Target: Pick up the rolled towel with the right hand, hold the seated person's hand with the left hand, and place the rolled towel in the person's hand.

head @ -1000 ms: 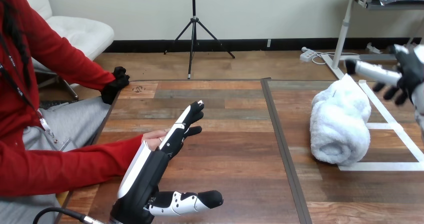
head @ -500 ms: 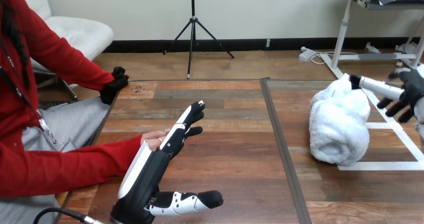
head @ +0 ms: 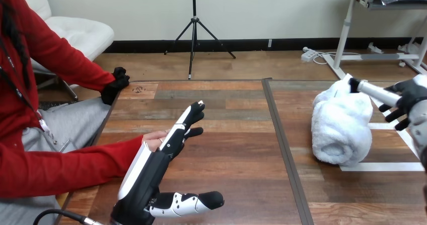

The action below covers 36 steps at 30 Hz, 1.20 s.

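A white rolled towel lies on the table's right half. My right hand hovers at its far right, fingers spread and open, its thumb reaching over the towel's top end. My left hand stands upright on its edge at the near left, fingers straight and thumb stretched out toward the right. The person's hand in the red sleeve rests on the table just behind my left hand's back, mostly hidden by it. I cannot tell whether the two touch.
White tape lines mark a square under and beside the towel. A dark seam runs down the table between its two halves. The person's other hand, in a black glove, rests at the table's far left corner.
My right hand has come down and leftward from above the towel's far end to beside it. The left hand, the person's hand and the towel have not moved.
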Motion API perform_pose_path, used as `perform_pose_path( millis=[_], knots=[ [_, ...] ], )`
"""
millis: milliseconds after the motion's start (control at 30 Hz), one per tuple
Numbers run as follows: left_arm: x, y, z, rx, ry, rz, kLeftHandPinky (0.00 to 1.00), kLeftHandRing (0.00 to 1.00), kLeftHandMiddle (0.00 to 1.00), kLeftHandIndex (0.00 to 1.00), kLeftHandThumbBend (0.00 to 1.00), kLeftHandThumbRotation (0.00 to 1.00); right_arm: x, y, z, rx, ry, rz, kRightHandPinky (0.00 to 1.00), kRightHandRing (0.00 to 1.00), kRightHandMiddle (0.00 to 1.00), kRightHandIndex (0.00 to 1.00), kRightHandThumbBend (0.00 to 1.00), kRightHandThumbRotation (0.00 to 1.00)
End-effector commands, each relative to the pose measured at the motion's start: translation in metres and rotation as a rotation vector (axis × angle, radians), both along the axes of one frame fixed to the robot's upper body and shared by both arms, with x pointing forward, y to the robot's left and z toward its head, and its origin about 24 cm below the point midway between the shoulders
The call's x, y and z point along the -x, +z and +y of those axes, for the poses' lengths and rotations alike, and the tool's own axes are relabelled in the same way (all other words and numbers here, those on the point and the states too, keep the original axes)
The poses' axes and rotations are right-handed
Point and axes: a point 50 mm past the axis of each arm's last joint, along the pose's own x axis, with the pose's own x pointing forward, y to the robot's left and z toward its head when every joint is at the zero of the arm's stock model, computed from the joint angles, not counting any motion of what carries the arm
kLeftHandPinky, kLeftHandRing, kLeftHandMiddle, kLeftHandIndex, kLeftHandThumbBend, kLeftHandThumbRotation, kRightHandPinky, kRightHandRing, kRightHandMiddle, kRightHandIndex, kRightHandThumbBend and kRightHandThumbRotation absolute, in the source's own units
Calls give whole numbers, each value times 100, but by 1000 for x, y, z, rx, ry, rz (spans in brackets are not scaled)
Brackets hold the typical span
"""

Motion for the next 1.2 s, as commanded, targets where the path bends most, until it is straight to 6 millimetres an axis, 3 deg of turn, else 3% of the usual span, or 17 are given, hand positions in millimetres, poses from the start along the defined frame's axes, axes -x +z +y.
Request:
perform_pose_path(
  millis=[0, 100, 267, 400, 1167],
  knots=[
    [-5, 10, 0, 27, 3, -58, 86, 94, 97, 96, 100, 61, -24, 35, 25, 14, 69, -62, 76, 91, 91, 89, 100, 89],
    [-5, 9, 0, 28, 2, -55, 86, 94, 97, 96, 100, 61, -24, 34, 27, 5, 77, -46, 77, 94, 94, 93, 100, 93],
    [-4, 9, 0, 28, 0, -54, 86, 94, 97, 96, 100, 60, -24, 33, 29, -29, 112, -16, 92, 98, 98, 98, 99, 98],
    [-3, 8, 0, 29, -1, -51, 86, 95, 97, 96, 100, 60, -25, 32, 31, -64, 165, 1, 97, 99, 99, 99, 94, 99],
    [4, 7, 1, 33, 1, -45, 86, 95, 98, 97, 100, 60, -23, 22, 36, -172, 67, -35, 100, 100, 100, 100, 90, 100]
  ],
)
